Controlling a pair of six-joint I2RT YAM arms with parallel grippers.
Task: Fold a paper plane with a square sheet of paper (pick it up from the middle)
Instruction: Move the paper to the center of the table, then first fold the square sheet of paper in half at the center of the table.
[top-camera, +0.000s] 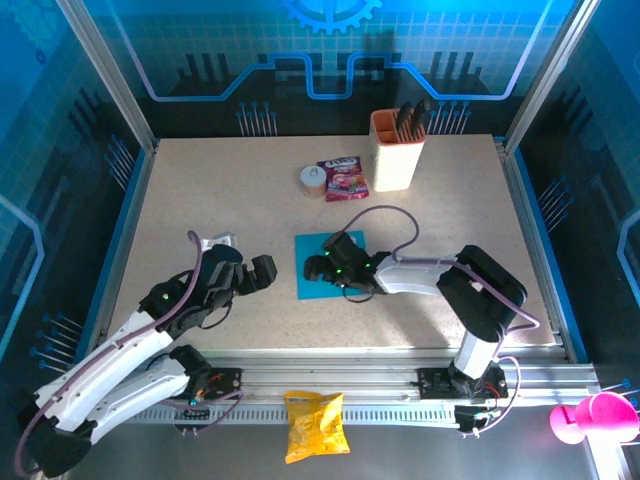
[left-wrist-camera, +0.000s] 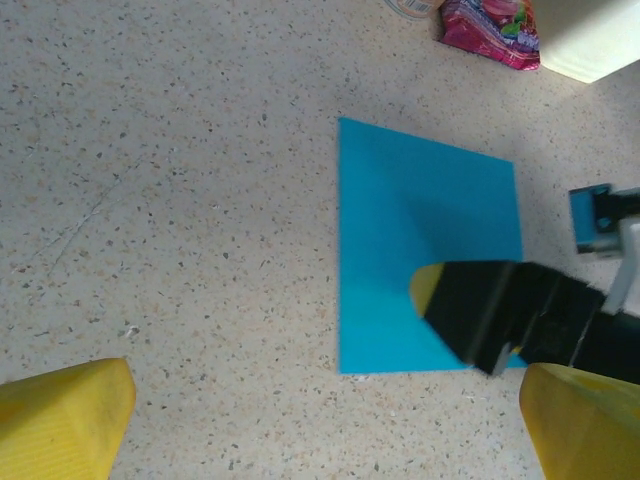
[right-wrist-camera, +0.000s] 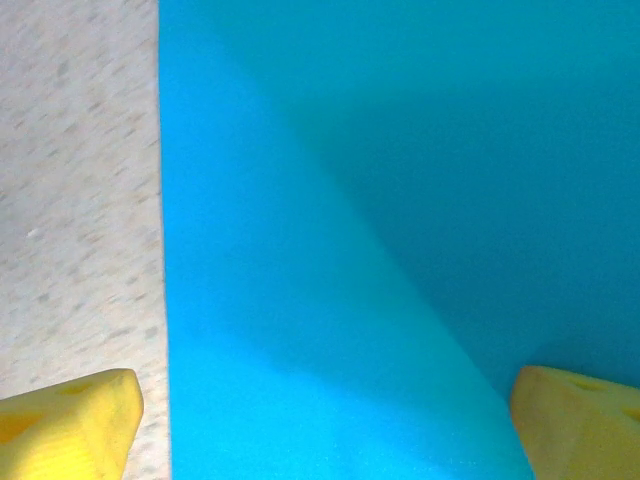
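Surface: speckled beige table (top-camera: 450, 230), walled in by blue-lit panels.
Square sheet of paper: the square sheet of paper (top-camera: 312, 287) is bright cyan, flat and unfolded, and lies directly under the fingers of the right gripper (top-camera: 322, 258).
Right fingers: spread wide and empty. In the right wrist view, one yellow fingertip (right-wrist-camera: 65, 425) sits over bare table just outside the sheet's straight edge, and the other is over the paper. Whether either tip touches the sheet cannot be told.
Shadow: a darker wedge falls across the paper ahead of the right fingers.
Left fingers: the left gripper (top-camera: 262, 272) is also spread wide and holds nothing. It hangs over bare table, with the sheet ahead of its fingertips (left-wrist-camera: 60, 420) and toward the right-hand one, apart from both.
Between the grippers: the left wrist view shows the right gripper's black body and one yellow tip over the sheet's near corner.
Beyond the fingers: a red-purple snack packet (top-camera: 344, 178) lies past the sheet's far edge, with a small round tub (top-camera: 313, 180) just beside it. A cream holder (top-camera: 397, 150) with dark handles stands farther back.
Behind the arms: a yellow crisp bag (top-camera: 315, 425) lies at the front rail.
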